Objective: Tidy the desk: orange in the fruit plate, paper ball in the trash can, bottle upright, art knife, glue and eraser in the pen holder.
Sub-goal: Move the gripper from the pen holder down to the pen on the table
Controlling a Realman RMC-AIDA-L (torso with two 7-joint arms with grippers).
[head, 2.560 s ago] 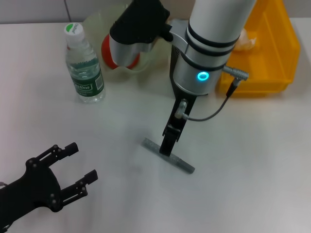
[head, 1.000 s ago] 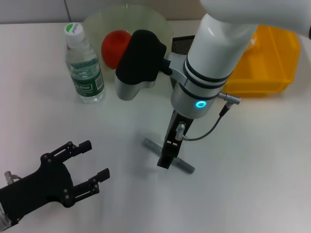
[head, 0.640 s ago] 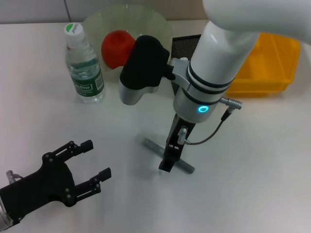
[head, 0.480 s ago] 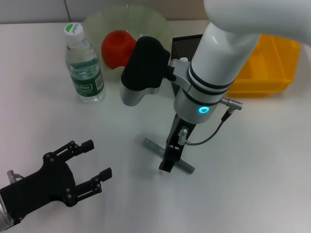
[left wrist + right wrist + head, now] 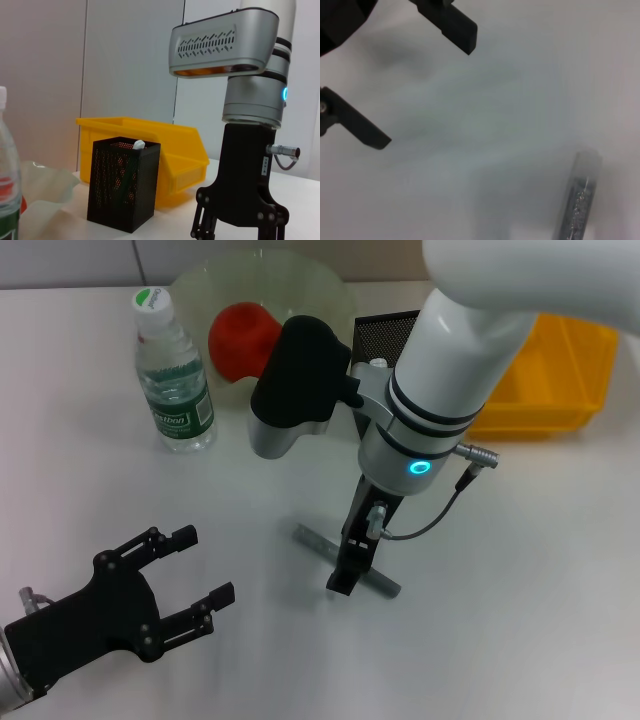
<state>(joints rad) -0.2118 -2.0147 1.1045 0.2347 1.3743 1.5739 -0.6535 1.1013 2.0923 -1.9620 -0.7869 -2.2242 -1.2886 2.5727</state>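
Grey art knife [image 5: 347,561] lies flat mid-desk; right gripper [image 5: 345,575] stands over its middle, jaws open. Step: picking up the knife. Next: close squarely across it, lift, carry to pen holder [image 5: 383,330] at far edge. Left gripper [image 5: 199,568] spread wide, near-left corner.

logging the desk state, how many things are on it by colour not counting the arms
red-orange: 1, the orange
pale green: 1, the fruit plate
clear: 1, the bottle
black: 1, the pen holder
yellow: 1, the trash can
grey: 1, the art knife
total: 6
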